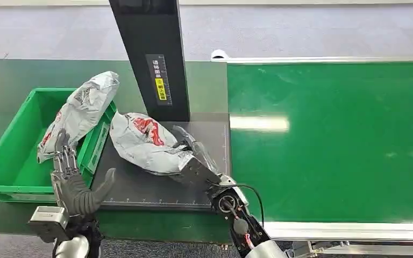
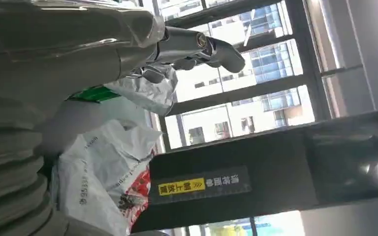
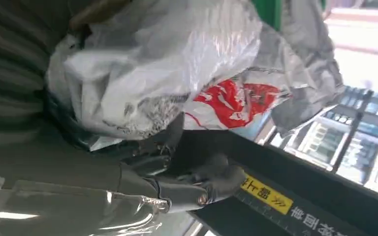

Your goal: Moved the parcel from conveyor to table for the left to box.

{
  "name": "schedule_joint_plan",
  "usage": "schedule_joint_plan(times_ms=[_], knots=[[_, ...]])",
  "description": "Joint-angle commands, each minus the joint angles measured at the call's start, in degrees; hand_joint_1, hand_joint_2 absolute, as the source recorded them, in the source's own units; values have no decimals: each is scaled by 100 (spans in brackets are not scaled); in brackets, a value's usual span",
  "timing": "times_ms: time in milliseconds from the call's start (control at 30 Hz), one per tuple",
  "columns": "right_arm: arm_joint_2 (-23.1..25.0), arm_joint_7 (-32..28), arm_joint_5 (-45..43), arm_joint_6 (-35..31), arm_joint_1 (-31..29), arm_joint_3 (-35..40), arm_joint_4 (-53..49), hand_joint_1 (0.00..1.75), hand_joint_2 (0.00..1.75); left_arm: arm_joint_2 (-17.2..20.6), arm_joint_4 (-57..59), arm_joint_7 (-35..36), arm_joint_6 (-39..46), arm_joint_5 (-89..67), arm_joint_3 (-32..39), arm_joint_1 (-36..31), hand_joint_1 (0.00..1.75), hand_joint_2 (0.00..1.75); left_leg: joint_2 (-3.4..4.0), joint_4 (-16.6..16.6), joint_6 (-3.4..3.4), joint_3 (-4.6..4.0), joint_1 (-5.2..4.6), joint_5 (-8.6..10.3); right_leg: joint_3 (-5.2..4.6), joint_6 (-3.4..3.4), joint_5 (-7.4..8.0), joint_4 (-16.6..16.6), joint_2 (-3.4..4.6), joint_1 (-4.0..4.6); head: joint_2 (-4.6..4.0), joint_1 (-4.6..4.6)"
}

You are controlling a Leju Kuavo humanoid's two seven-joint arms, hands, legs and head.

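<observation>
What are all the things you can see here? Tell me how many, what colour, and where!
parcel in the box: one, grey-white plastic bag with red print, leaning over the green box's right wall, the left hand's fingers on its lower end.
parcel over the pad: one, grey-white with red print, held over the dark pad by the right hand.
green box: one, green, left on the table.
dark pad: one, dark grey, between box and conveyor.
conveyor belt: one, green, right.
black post: one, black with a yellow label, behind the pad.
left hand: one, dark grey, at the box's right wall.
right hand: one, dark grey, gripping the pad parcel.
</observation>
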Motion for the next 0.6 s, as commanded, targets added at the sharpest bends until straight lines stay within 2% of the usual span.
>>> schedule_joint_plan(times_ms=[33,133,200,300,433,467,533,600], knots=[[-126,-259,-181,118,-248,-93,241,0,175,120,913,2,-107,-260,-135,-280,0,175,-3,-10,4,8,-3,6,11,0,3,-10,-9,-2,0,2],[-263,-657,-498,378,-32,-234,-462,0,175,22,1359,2,-354,-693,10,-409,0,175,-11,-13,3,8,-6,10,11,0,3,-11,-21,-4,0,0],[-293,-649,-527,436,-1,-249,-577,0,175,11,1384,2,-351,-706,17,-435,0,175,-18,-13,3,7,-5,11,11,0,3,-13,-25,-4,0,0],[-615,-753,-1443,1250,487,-248,-2181,0,175,26,1678,2,-460,-1055,30,-492,0,175,-18,-7,3,1,-3,8,6,1,1,-9,-26,-2,-2,0],[-704,-753,-1556,1398,543,-336,-2395,0,175,59,1683,2,-456,-1040,-12,-466,0,175,-21,-4,4,0,-4,6,5,2,-1,-7,-26,-4,0,0],[-813,-753,-2190,1911,772,-385,-3229,0,175,81,1755,2,-463,-1090,-45,-486,0,175,-11,-5,3,4,-1,4,7,2,1,-11,-17,-1,0,-2],[-843,-753,-2795,2708,1096,-1016,-4117,0,175,102,1825,2,-401,-1124,-78,-510,0,175,-15,-8,5,1,-3,9,8,2,0,-12,-29,-2,0,0],[-761,-753,-2920,3154,1254,-1527,-4406,0,175,129,1838,2,-397,-1118,-67,-505,0,175,-38,-6,5,-4,-4,11,7,1,-4,-12,-51,-3,0,2]])
